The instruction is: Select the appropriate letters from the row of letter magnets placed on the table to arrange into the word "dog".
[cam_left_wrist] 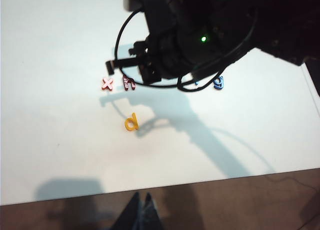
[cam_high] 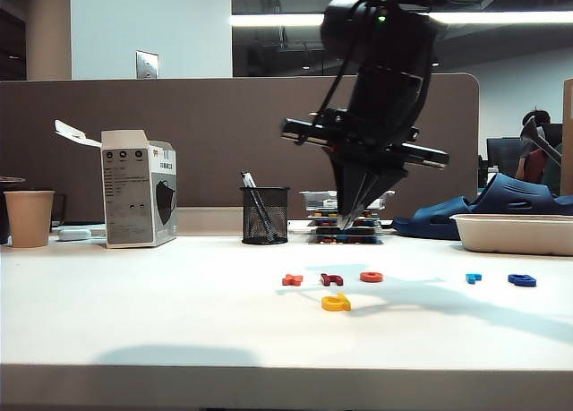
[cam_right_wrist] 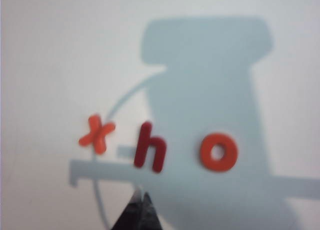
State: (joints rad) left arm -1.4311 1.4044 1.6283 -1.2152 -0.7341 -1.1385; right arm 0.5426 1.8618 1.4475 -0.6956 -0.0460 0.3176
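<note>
Exterior view is showing the right gripper (cam_high: 346, 221) hanging above the table (cam_high: 134, 321), behind the row, its fingers pressed together to a point and carrying nothing. I am reading the yellow "d" (cam_high: 336, 303) as already pulled forward, lying just in front of the row. In the row I am seeing the orange cross-shaped letter (cam_high: 292, 279), the dark red letter (cam_high: 331, 278) and the orange-red "o" (cam_high: 371, 277) close together, then a gap, then the small light blue letter (cam_high: 473, 278) and the dark blue "g" (cam_high: 522, 280) off to the right.

Right wrist view is putting the closed fingertips (cam_right_wrist: 140, 212) near the dark red letter, with the "o" (cam_right_wrist: 218, 152) one place along.

Left wrist view is looking down from well off the row; the left gripper (cam_left_wrist: 141, 210) is showing only dark tips held together, apparently empty.

I am judging the "o" next. It is looking light, thin, rigid and smooth, likely to skid on the bare top. I am planning to open the jaws, straddle the ring across its outer edges, and pinch low.
</note>
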